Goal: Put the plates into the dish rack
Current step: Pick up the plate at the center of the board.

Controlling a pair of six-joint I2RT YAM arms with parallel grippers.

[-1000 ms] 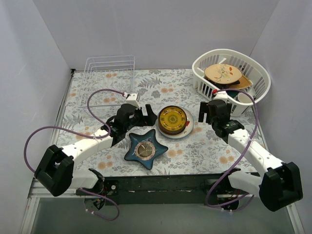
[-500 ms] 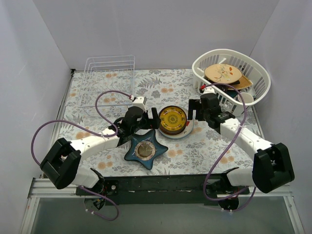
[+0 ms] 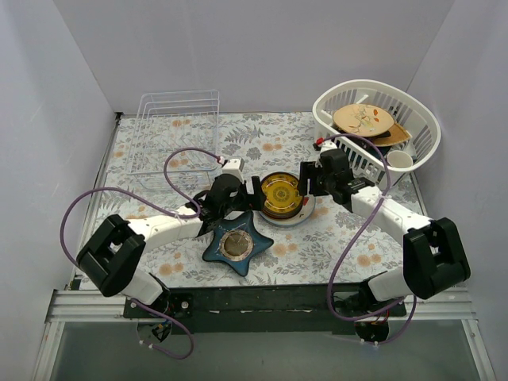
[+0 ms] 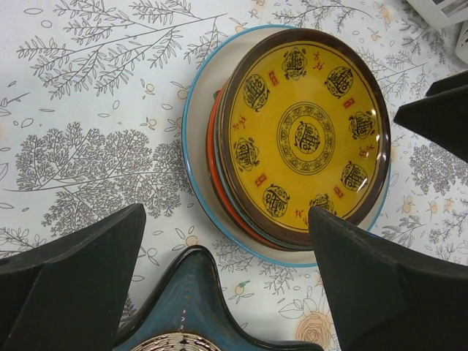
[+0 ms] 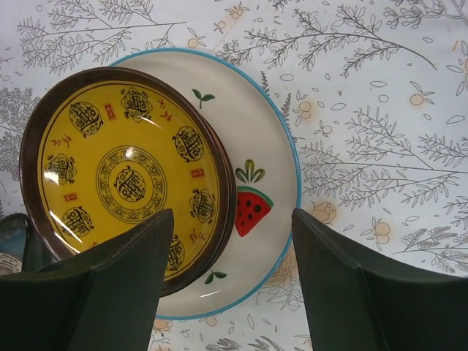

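Plates (image 3: 282, 196) sit in one stack at the middle of the desk (image 3: 341, 238), and I have an arm on either side of them. On top is the yellow plate (image 4: 307, 135) with its brown rim and dark medallions. Under it an orange-red plate (image 4: 213, 153) shows as a thin edge, and lowest is a white plate (image 5: 256, 146) with a blue rim (a slice of watermelon is painted on it).

My left hand (image 3: 252, 193) is just beside the stack's left edge with its fingers spread wide, holding nothing. My right hand (image 3: 309, 181) is at the stack's right edge, its fingers likewise apart and empty. From these views I cannot tell whether either hand touches a plate.

The dish rack (image 3: 176, 127) stands at the far left of the desk, well apart from the stack. A blue star-shaped dish (image 3: 236, 244) lies just nearer to me than the stack, and a white basket (image 3: 377, 119) of dishes sits at the far right.
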